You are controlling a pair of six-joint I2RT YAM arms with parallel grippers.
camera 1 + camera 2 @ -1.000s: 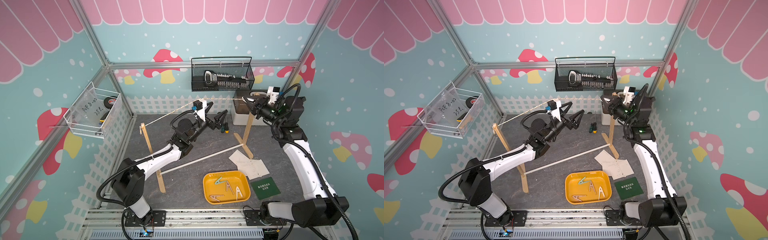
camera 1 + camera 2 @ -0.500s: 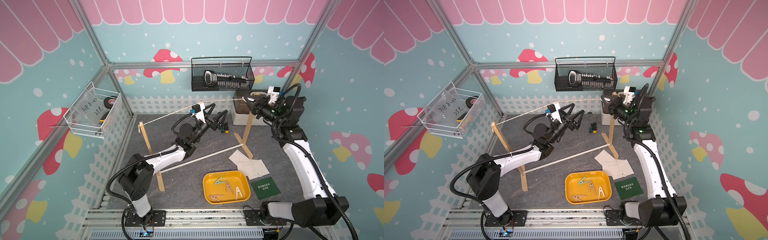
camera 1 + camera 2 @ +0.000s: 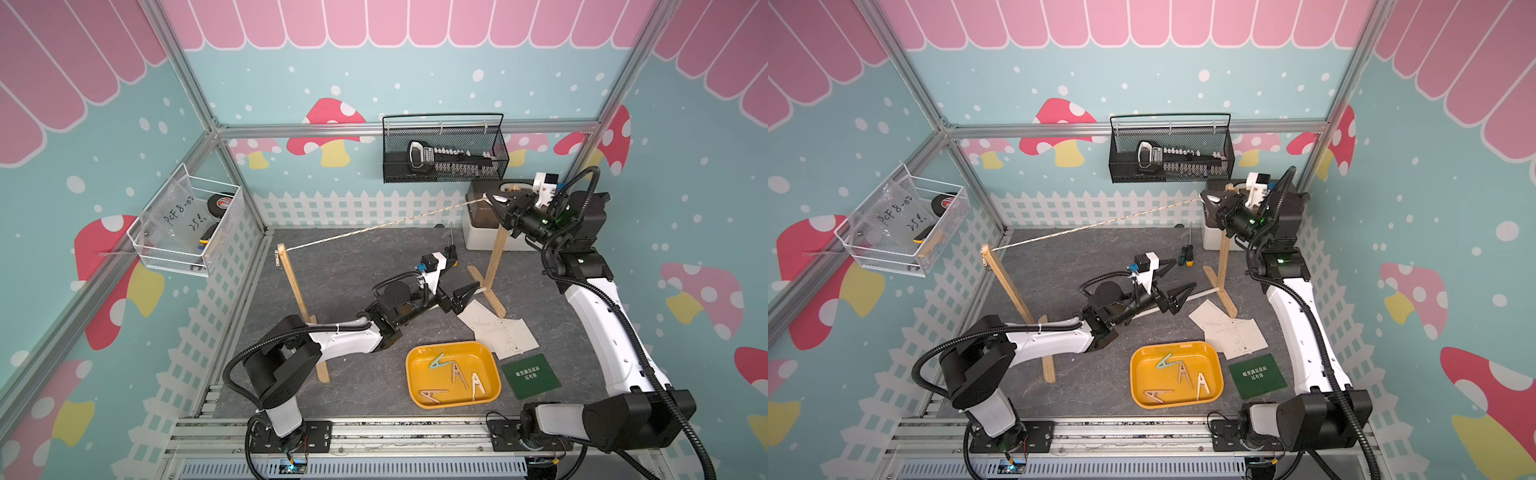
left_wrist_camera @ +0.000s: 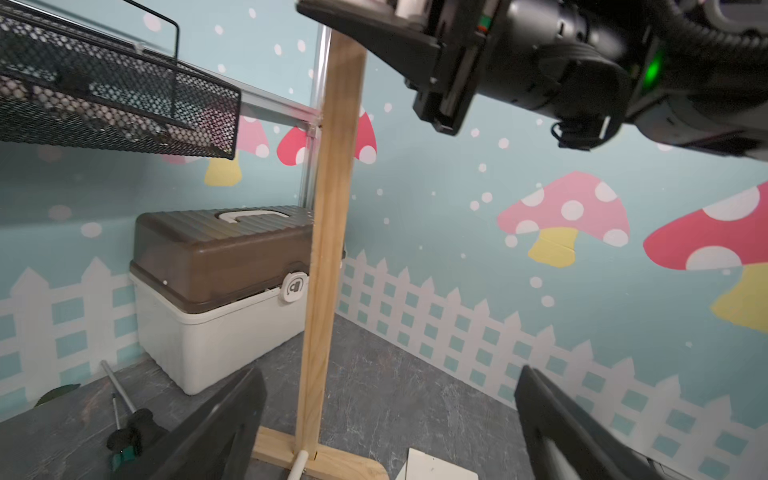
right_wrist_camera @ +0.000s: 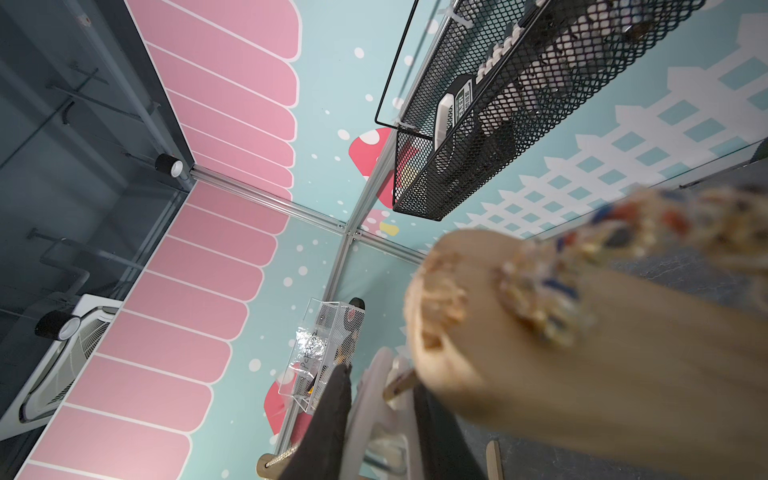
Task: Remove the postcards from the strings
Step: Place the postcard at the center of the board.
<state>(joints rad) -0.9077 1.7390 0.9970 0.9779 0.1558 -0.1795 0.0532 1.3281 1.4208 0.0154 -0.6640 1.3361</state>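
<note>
The string (image 3: pixel 374 226) (image 3: pixel 1092 224) runs bare between the two wooden posts in both top views. White postcards (image 3: pixel 500 332) (image 3: pixel 1231 332) lie piled on the floor, with a dark green one (image 3: pixel 530 376) (image 3: pixel 1257 376) beside them. A card corner (image 4: pixel 432 467) shows in the left wrist view. My left gripper (image 3: pixel 462 276) (image 3: pixel 1177 277) (image 4: pixel 388 382) hangs open and empty, well above the floor near the right post. At that post's top, my right gripper (image 3: pixel 497 202) (image 3: pixel 1210 199) (image 5: pixel 378 382) is shut on a white clothespin (image 5: pixel 370 399).
A yellow tray (image 3: pixel 411 374) (image 3: pixel 1133 374) holding several clothespins sits near the front. A white rod (image 3: pixel 1200 294) joins the post feet. A screwdriver (image 3: pixel 1185 255) and a brown-lidded box (image 3: pixel 482 232) lie at the back. A black mesh basket (image 3: pixel 444 158) and a wire basket (image 3: pixel 187 224) hang on the walls.
My left arm has come partway down from string height, toward the right post's foot, still open. The right arm has stayed at the post top.
</note>
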